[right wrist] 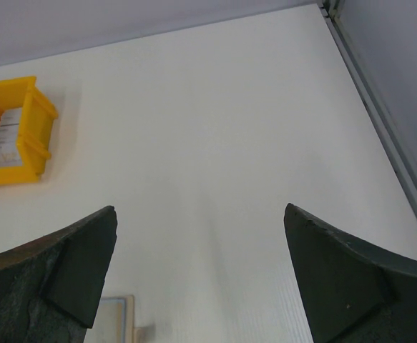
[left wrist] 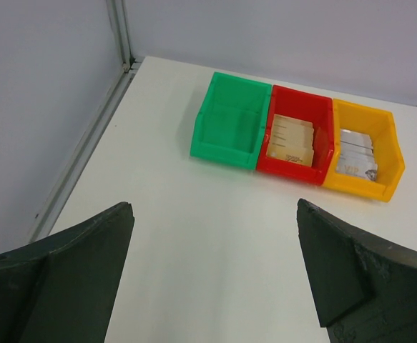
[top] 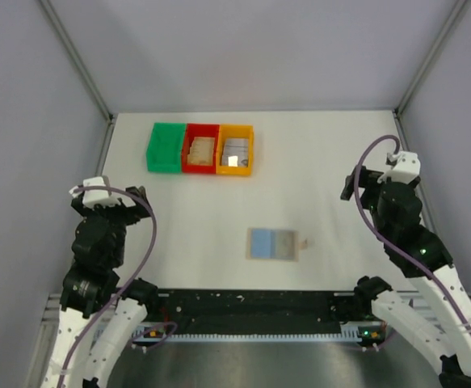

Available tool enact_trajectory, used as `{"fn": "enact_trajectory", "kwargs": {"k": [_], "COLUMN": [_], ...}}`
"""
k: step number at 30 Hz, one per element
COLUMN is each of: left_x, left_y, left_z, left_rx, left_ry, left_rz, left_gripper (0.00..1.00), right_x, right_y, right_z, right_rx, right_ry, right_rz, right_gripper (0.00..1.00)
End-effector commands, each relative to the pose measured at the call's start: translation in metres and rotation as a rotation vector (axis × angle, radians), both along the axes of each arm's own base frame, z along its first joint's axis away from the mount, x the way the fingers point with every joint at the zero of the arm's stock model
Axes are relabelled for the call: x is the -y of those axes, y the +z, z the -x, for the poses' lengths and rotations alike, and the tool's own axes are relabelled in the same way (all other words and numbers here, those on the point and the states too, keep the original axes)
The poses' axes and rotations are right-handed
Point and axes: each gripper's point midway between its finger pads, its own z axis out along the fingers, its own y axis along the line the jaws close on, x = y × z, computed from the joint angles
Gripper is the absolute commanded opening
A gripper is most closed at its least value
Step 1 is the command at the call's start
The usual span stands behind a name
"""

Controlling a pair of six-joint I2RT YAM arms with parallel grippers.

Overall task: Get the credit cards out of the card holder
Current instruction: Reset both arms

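left claw, right claw: spread, empty, by table side edges | card holder: open flat near near edge, pockets reachable | credit cards: colour-sorted, red bin, orange bin, far edge

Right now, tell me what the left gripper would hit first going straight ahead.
The left gripper probably meets the back wall, beyond the green bin and red bin; depth is unclear.
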Motion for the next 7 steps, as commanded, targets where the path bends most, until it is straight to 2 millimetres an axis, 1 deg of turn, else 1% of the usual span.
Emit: {"fn": "enact_trajectory", "kwargs": {"k": [1,7], "left_x": [0.0055,0.009], "left_y": [0.0064,0.0088], "left_z": [0.0003,0.0001], "left_rx": [0.038,0.047], "left_ry": [-0.034,-0.054], "left_rz": [-0.008,-0.012], "left_gripper": [1.0,1.0], "right_x": [0.0036,0.0078], "right_y": [0.0304,0.0355], "right_z": [0.0061,0.0086], "right_rx": [0.073,0.085], "right_ry": [0.008,-0.008], "right_rz": [-0.027,-0.024], "right_gripper": [0.98,0.98]}}
